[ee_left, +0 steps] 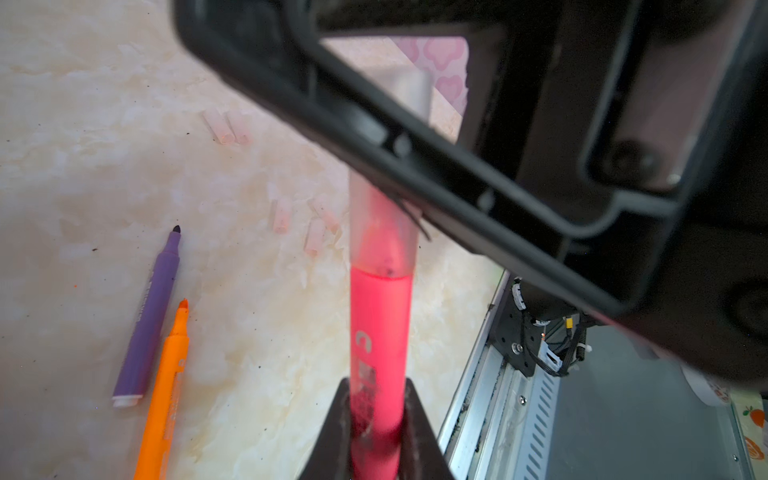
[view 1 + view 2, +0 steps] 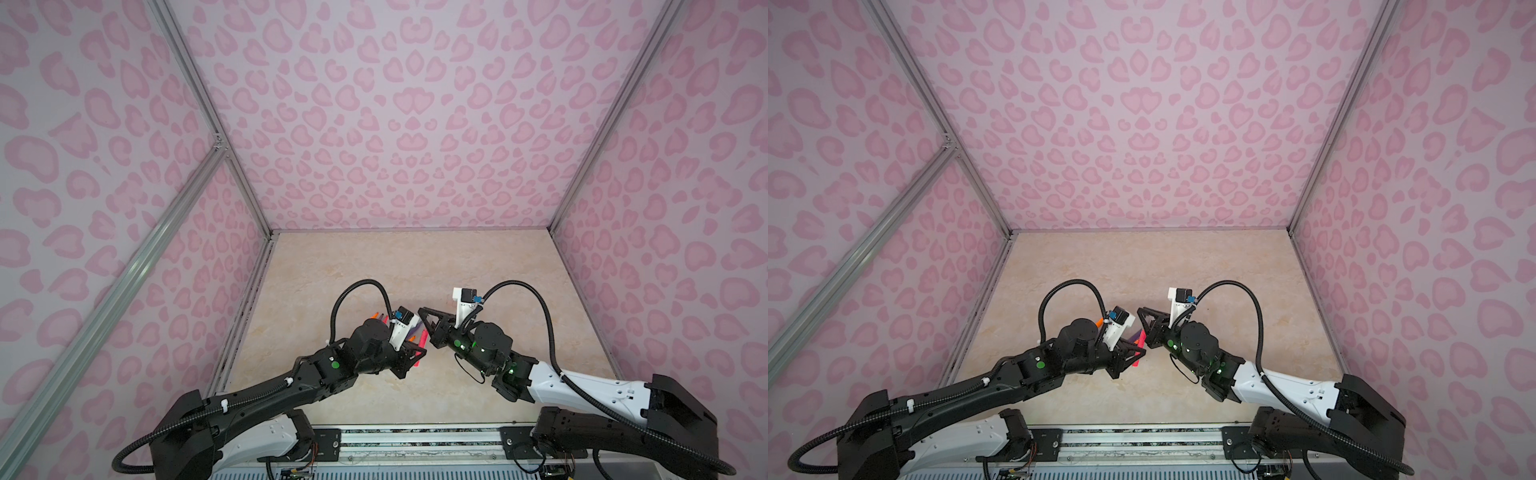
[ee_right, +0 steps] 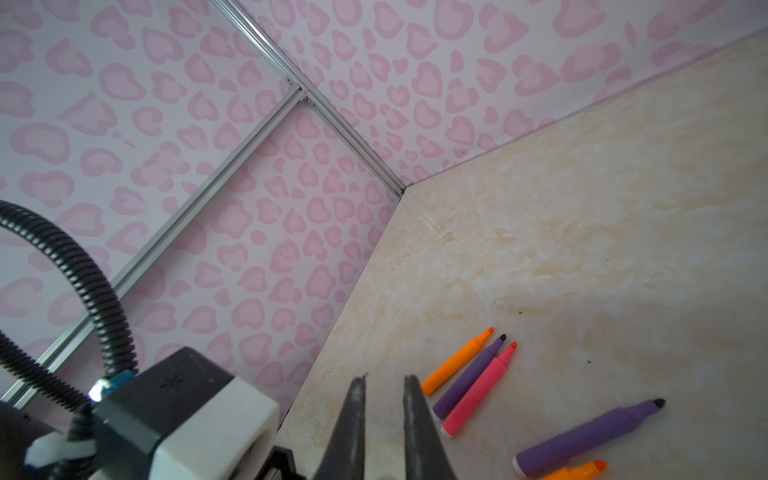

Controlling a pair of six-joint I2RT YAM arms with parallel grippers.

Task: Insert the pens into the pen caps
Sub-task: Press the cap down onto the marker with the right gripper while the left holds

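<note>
Left wrist view: left gripper clamps pink pen, clear cap on tip, lettering blurred; right gripper closed.

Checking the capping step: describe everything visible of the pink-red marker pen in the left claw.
The slim pink-red plastic marker pen has blurred pale print on its round barrel. The left claw is shut on the barrel, holding it above the beige marbled table. A clear frosted cap sleeves its tip and passes behind the right claw.
</note>
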